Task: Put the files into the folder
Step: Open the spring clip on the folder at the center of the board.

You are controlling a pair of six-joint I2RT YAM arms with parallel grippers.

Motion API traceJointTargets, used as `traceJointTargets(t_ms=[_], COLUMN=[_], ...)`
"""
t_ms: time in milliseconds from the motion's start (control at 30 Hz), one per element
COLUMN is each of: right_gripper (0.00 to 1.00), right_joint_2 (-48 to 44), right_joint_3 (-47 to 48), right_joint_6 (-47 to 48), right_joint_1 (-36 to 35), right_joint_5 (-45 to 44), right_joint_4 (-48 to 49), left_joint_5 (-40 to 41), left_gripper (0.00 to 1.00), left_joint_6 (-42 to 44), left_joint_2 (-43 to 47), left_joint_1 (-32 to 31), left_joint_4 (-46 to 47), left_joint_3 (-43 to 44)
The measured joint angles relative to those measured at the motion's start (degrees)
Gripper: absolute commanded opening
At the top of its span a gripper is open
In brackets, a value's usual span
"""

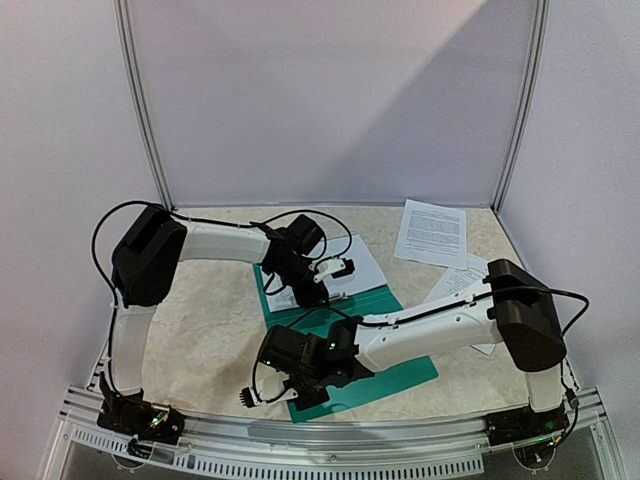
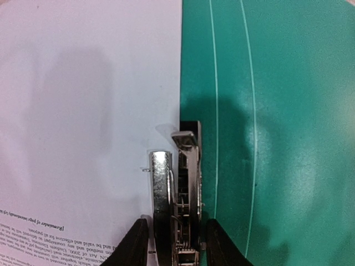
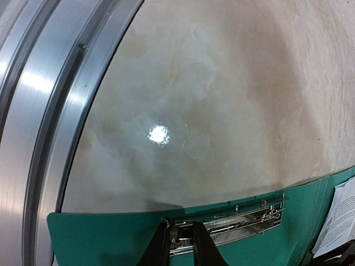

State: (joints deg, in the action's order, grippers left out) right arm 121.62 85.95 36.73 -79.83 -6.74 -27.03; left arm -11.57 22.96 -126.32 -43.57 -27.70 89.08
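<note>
The beige marbled counter (image 1: 215,330) is shining under the light; a grey metal rail (image 1: 330,435) is running along its near edge, and white walls (image 1: 320,100) are standing behind.

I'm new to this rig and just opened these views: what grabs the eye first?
The open teal folder mid-table, both arms bent over it. The left end effector grips its metal clip beside a printed sheet; the right end effector is part open over clip hardware at the folder's left edge. Loose files lie at the right rear.
</note>
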Motion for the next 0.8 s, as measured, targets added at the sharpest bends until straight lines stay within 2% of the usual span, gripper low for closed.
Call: traceJointTargets(t_ms=[800], right_gripper=[0.09], right_joint_2=[0.09], right_joint_3=[-1.44], right_joint_6=[-4.79], right_joint_1=[0.87], right_joint_5=[0.33], right_joint_4=[1.62], left_joint_5=[0.02], left_gripper=[0.37], left_joint_6=[0.92], left_joint_2=[-0.61], left_joint_1=[0.00], left_joint_4=[-0.20], left_joint_3=[0.76])
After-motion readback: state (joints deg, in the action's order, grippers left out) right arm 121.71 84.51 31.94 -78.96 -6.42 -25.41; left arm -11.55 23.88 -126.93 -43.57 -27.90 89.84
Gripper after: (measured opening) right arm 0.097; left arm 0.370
